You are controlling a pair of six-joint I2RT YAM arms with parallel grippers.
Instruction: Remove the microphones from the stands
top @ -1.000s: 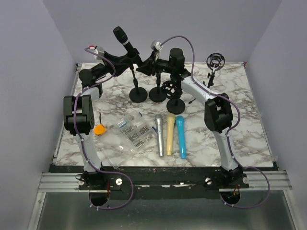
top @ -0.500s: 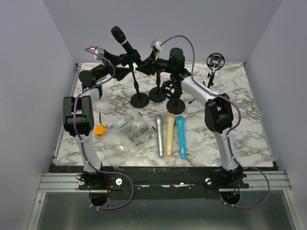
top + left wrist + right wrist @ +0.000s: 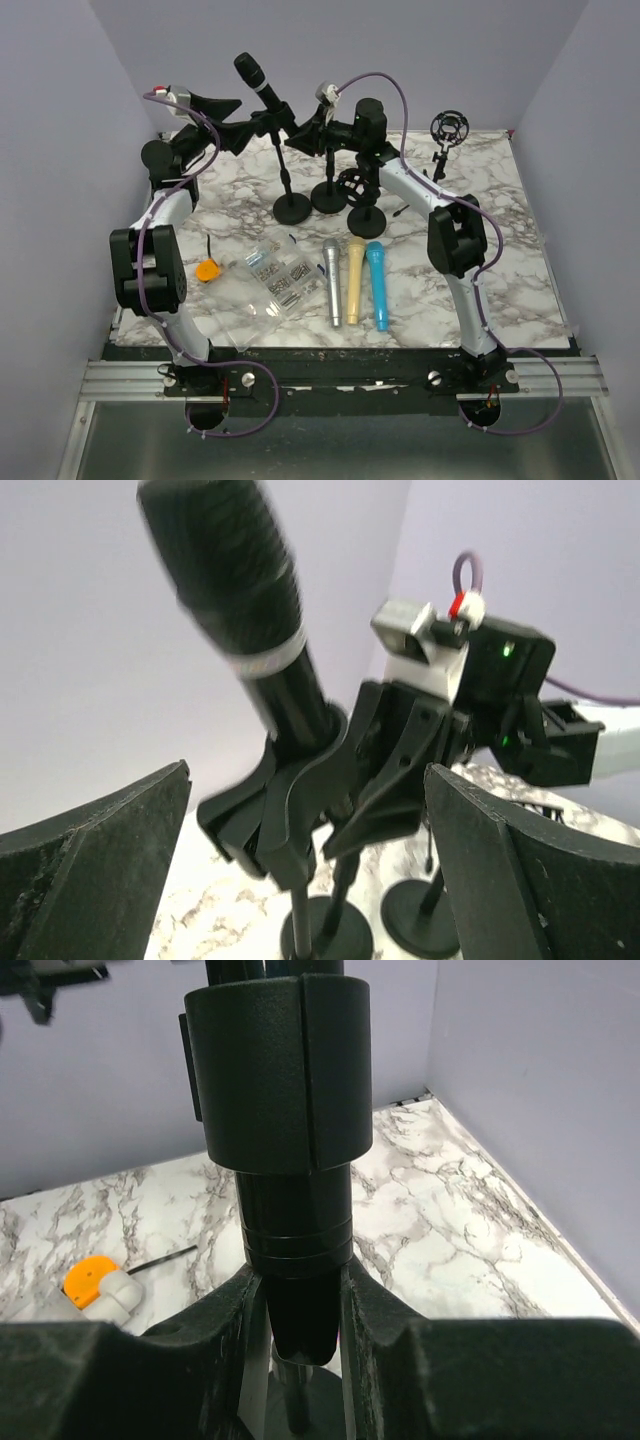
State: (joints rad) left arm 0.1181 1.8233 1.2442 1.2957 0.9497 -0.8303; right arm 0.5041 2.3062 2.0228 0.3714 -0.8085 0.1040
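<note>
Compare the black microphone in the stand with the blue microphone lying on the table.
The black microphone sits tilted in the clip of the stand, head up, raised off the table; the blue microphone lies flat on it. The right end effector is clamped on the black microphone's lower end; no end effector touches the blue microphone. Both are handheld-style microphones.

1 overhead view; 2 wrist close-ups share stand.

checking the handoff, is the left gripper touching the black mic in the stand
Apart. The left wrist view shows the left gripper open, its fingers spread wide and clear of the black microphone, with a visible gap on each side.
</note>
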